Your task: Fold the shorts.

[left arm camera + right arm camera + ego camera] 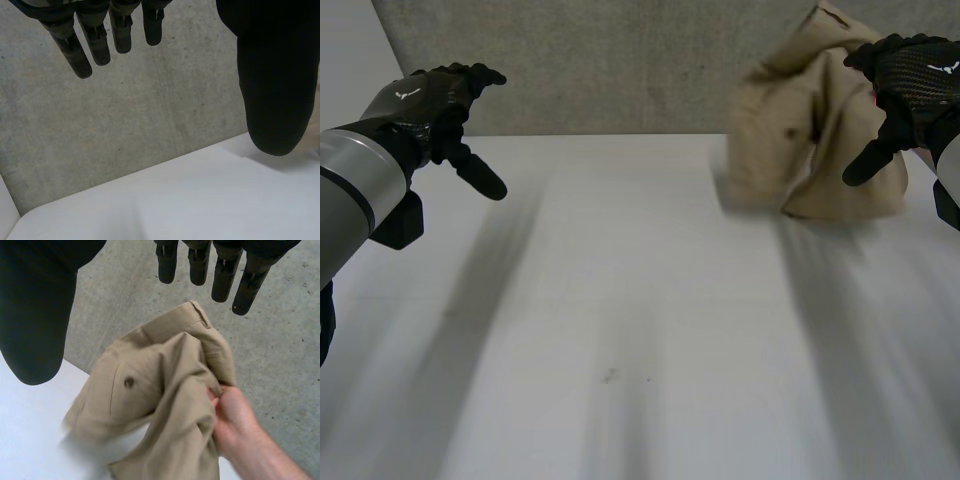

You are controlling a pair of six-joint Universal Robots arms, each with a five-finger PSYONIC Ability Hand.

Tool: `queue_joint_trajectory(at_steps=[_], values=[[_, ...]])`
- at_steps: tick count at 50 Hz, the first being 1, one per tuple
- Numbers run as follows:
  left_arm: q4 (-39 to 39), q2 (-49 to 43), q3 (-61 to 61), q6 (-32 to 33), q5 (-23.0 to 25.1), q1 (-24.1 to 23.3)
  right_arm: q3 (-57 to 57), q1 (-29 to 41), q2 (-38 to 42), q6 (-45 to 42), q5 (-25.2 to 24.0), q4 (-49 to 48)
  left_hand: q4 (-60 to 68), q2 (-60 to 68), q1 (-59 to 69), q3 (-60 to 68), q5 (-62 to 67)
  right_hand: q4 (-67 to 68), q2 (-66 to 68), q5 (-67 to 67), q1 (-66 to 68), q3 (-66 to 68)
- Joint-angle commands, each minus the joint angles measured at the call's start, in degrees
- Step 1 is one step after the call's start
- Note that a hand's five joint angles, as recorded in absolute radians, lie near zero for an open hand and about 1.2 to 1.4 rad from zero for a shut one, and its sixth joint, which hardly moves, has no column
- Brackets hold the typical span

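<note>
Khaki shorts point(810, 140) held up in the air over the far right of the white table point(640, 330), waistband and one button showing, with a person's hand point(240, 422) gripping the cloth at one side. My right hand point(910, 80) hovers near the shorts, fingers straight and spread wide, holding nothing. My left hand point(430, 100) hangs over the table's left side, well apart from the shorts, also wide and empty.

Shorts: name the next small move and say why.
Probably wait with both hands raised: a person's hand holds the shorts up in the air near the open right hand, and the open left hand hangs far off over the table.
</note>
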Motion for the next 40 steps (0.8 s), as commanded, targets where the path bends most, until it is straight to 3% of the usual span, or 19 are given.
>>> queue_joint_trajectory(at_steps=[1, 29, 33, 40], values=[[1.8, 0.0, -0.6, 0.1, 0.0, -0.1, 0.1, 0.0, 0.0, -0.4, 0.1, -0.1, -1.7, -1.5, 0.6, -2.3, -2.7, -3.4, -0.3, -3.6, 2.2, -0.2], [3.3, -0.1, -0.6, 0.1, 0.0, -0.1, 1.8, 0.3, 0.3, -2.3, 0.0, -2.4, -1.7, -1.5, 0.6, -2.3, -2.7, -3.4, -0.3, -3.6, 2.2, -0.2], [3.5, -0.3, -0.6, 0.1, 0.0, -0.1, 2.3, 0.4, 1.6, -3.8, -2.4, -3.5, -1.7, -1.5, 0.6, -2.3, -2.7, -3.4, -0.3, -3.6, 2.2, -0.2], [4.8, -2.2, -0.8, 0.2, -0.1, -0.1, 2.6, 0.8, 9.0, -13.8, -8.8, -2.0, -1.7, -1.5, 0.6, -2.3, -2.7, -3.4, -0.3, -3.6, 2.2, -0.2]])
